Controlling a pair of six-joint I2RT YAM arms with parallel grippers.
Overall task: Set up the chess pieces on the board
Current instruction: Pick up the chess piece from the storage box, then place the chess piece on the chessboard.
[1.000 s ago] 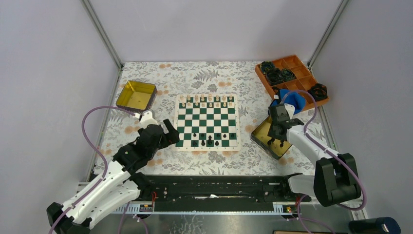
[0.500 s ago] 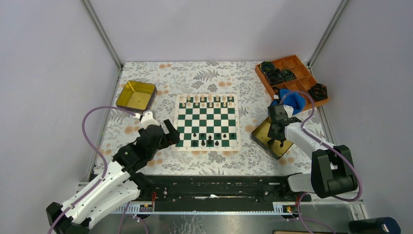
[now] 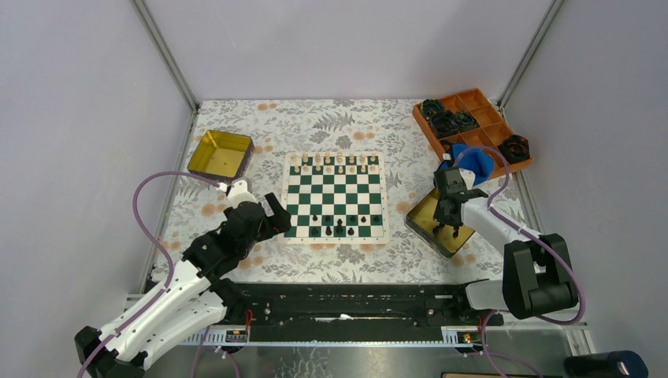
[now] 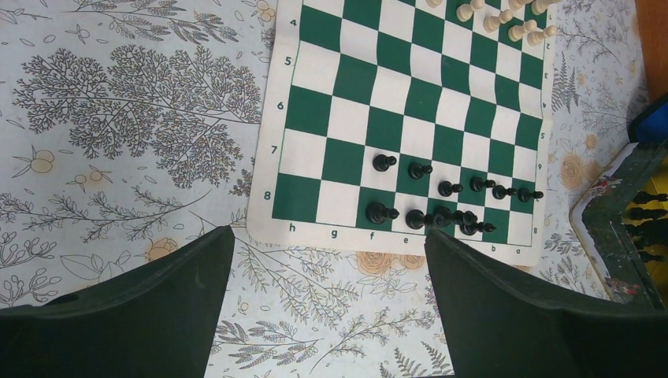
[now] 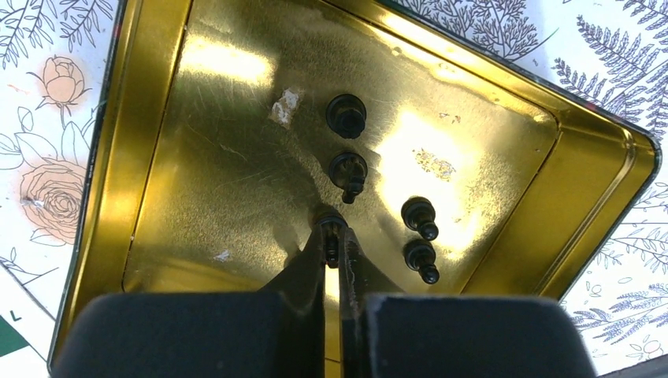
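Note:
The green-and-white board (image 3: 335,193) lies mid-table. Cream chess pieces (image 3: 335,161) line its far rows and black ones (image 3: 340,227) stand on its near rows. My right gripper (image 3: 446,228) reaches down into the gold tin (image 3: 420,211) right of the board. In the right wrist view, the right gripper (image 5: 336,236) is shut on a small black chess piece (image 5: 331,219) on the tin floor (image 5: 236,157). Several more black pieces (image 5: 348,169) stand beside it. My left gripper (image 4: 327,236) hangs open and holds nothing, just off the near edge of the board (image 4: 410,94), close to its left corner.
A second gold tin (image 3: 220,153) sits at the back left. An orange divided tray (image 3: 476,110) with black rings stands at the back right, a blue object (image 3: 473,164) below it. Grey walls close the table on three sides.
The right gripper's jaws have closed onto a black piece in the tin, and its arm has shifted slightly. The left arm has not moved.

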